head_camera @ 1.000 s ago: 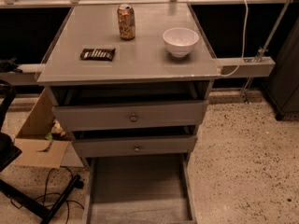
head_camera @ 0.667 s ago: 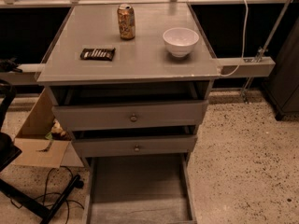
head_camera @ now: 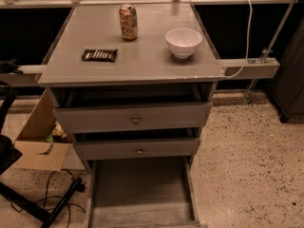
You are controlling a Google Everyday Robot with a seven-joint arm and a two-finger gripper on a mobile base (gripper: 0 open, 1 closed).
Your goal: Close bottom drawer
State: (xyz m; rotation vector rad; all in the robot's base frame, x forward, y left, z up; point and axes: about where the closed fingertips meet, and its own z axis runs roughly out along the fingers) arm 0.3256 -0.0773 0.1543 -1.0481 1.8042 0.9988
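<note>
Camera view looks down on the grey cabinet (head_camera: 71, 70) from the front. The bottom drawer (head_camera: 142, 189) is pulled far out toward us at floor level. We see its long flat grey tray with low side walls, and nothing lies in it. Its front runs along the lower edge of the frame and is mostly cut off, so we can't make out a knob there.

Above it, the middle drawer (head_camera: 109, 150) sits slightly out with a dark gap over its front and a small round knob at centre. The top drawer (head_camera: 95, 120) is also slightly out, with a dark gap under the cabinet top and its knob at centre.

On the cabinet top a drink can (head_camera: 128, 22) stands upright near the back. A white bowl (head_camera: 183, 42) sits to the right of it, apart from the can. A dark snack bar (head_camera: 99, 55) lies flat to the left, nearer the front.

An open cardboard box (head_camera: 40, 137) sits on the speckled floor (head_camera: 247, 165) just left of the cabinet. A white cable (head_camera: 247, 32) hangs at the right, behind the cabinet. A black cable (head_camera: 52, 194) trails on the floor at lower left.

The gripper is outside the frame, so we cannot tell its state. Dark shapes at the left edge are too unclear for us to identify.
</note>
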